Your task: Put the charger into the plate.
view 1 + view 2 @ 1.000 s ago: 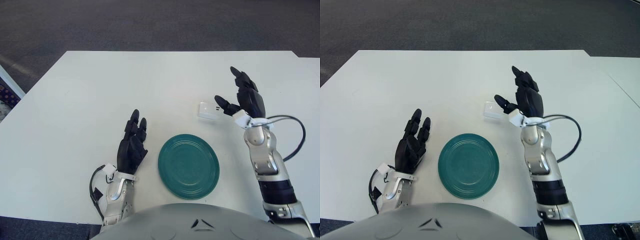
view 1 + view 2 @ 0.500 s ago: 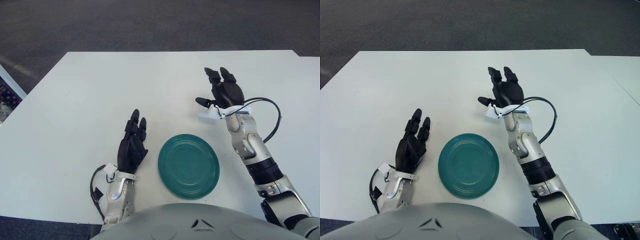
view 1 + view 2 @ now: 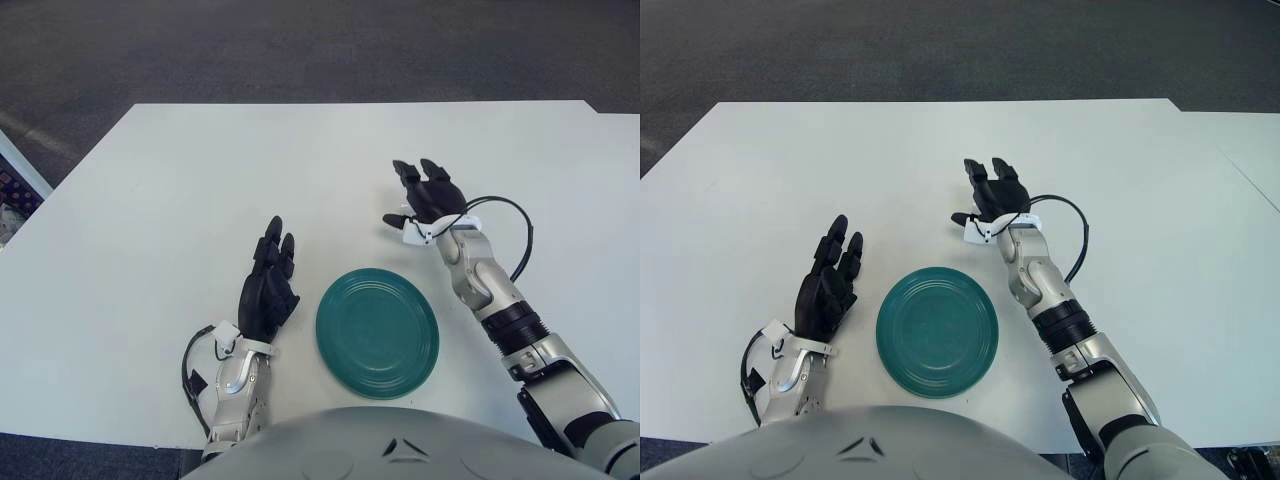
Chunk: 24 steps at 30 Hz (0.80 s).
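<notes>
In the left eye view, the right hand [image 3: 425, 195] hung over the white charger [image 3: 412, 233], fingers spread, nothing gripped yet; the green plate [image 3: 377, 332] lay empty nearby. In the right eye view, the left hand [image 3: 828, 285] showed left of the plate, fingers open. Grasping and carrying remained.

round ceramic plate [image 3: 377, 332]: was teal with faint rings
small boxy plastic charger [image 3: 413, 232]: white
flat table [image 3: 150, 200]: plain white
both robot hands: black fingers, silver wrists
</notes>
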Each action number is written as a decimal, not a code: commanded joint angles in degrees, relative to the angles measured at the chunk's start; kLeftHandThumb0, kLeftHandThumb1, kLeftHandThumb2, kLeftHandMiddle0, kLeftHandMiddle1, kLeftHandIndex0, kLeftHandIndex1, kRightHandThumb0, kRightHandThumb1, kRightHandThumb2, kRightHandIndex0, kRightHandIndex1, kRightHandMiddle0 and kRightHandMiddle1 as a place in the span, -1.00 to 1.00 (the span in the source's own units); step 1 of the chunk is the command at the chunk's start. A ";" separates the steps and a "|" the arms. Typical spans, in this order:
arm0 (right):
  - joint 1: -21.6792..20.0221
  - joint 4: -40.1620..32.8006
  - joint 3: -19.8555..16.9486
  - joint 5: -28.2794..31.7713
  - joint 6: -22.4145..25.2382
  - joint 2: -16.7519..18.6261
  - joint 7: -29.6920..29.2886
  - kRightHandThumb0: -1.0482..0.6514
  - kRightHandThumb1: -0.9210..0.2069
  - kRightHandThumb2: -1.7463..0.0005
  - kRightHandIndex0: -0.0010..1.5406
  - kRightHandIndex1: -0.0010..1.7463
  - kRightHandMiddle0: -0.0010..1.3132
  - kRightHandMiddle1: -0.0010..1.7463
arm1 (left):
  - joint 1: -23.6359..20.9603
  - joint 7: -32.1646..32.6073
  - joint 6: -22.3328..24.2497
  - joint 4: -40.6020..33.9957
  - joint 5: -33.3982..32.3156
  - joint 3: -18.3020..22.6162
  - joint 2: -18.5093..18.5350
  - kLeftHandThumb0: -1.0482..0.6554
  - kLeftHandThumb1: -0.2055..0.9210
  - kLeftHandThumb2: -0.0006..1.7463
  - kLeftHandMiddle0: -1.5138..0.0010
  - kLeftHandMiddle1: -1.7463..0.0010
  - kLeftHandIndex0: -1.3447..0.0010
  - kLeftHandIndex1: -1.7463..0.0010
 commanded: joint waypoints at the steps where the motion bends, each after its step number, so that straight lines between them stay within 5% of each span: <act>1: -1.70 4.96 0.54 0.97 -1.61 -0.96 -2.29 -1.00 -1.00 0.18 -1.00 -1.00 -1.00 -0.84 | 2.79 0.88 1.06 7.04 0.69 -0.15 -1.81 -0.99 1.00 0.04 0.87 1.00 1.00 0.83; 24: 0.19 16.84 2.13 4.33 -5.55 -4.62 -5.71 -1.00 -1.00 0.13 -0.96 -0.99 -1.00 -0.79 | 2.79 0.87 4.21 4.95 -0.64 0.30 -1.49 -1.00 1.00 0.03 0.89 1.00 1.00 0.84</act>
